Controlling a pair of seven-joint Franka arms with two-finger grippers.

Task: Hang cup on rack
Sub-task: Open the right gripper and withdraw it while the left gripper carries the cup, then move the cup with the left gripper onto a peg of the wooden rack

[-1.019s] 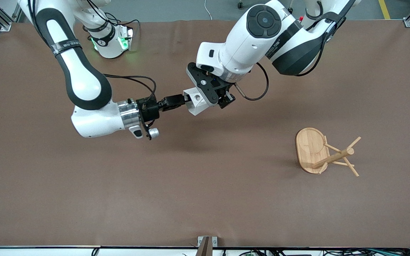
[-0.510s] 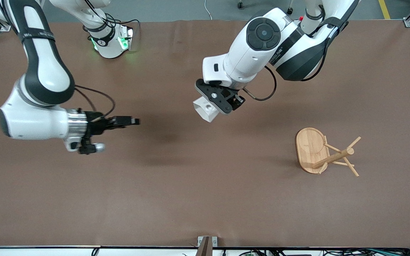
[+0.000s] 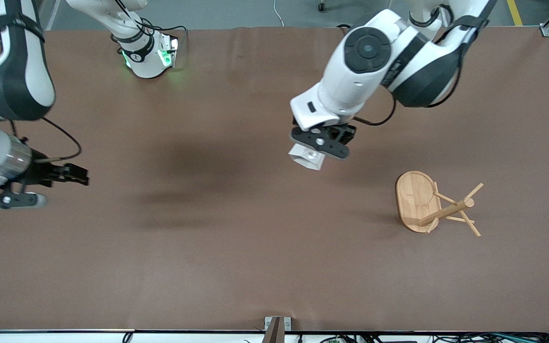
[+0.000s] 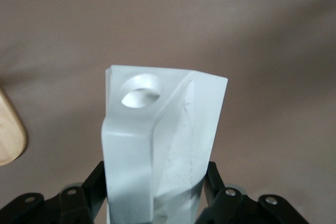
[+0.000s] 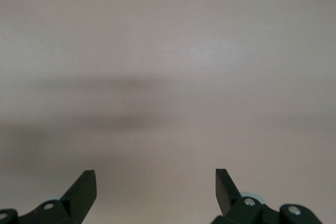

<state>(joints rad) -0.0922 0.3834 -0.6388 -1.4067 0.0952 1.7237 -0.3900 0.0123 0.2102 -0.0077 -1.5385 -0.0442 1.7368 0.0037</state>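
Cup [image 3: 307, 157] up over mid-counter [image 3: 236, 247] in the left pincer [image 3: 320, 146]; rack [image 3: 434, 204] on the counter toward the left arm's end; right pincer [image 3: 72, 175] over the right arm's edge.

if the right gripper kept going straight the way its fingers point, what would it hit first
Probably nothing but the table. The right gripper is open and empty over the right arm's end of the table, and its wrist view shows only bare brown surface ahead. How far off that surface is cannot be judged.

High front camera faces the arms, taking in the whole bench [image 3: 255, 267]; each wrist camera looks close past its hand at the bench
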